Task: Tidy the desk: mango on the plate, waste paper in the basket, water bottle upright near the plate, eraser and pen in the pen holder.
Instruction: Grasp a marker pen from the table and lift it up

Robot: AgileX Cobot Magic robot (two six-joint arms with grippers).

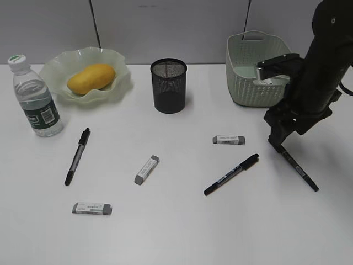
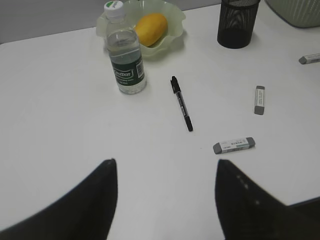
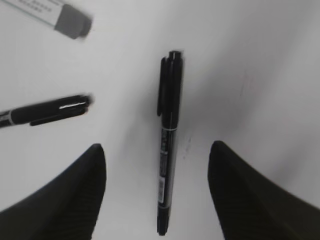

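The mango lies on the wavy green plate, and the water bottle stands upright to its left. The black mesh pen holder stands mid-desk, the green basket at the back right. Three pens lie flat: one at the left, one in the middle, one at the right. My right gripper hangs open just above that right pen, a finger on either side. My left gripper is open over the bare desk. I cannot make out the waste paper.
Three grey-and-white erasers lie loose: one near the right arm, one in the middle, one at the front left. The right arm covers part of the basket's inside. The left arm is outside the exterior view.
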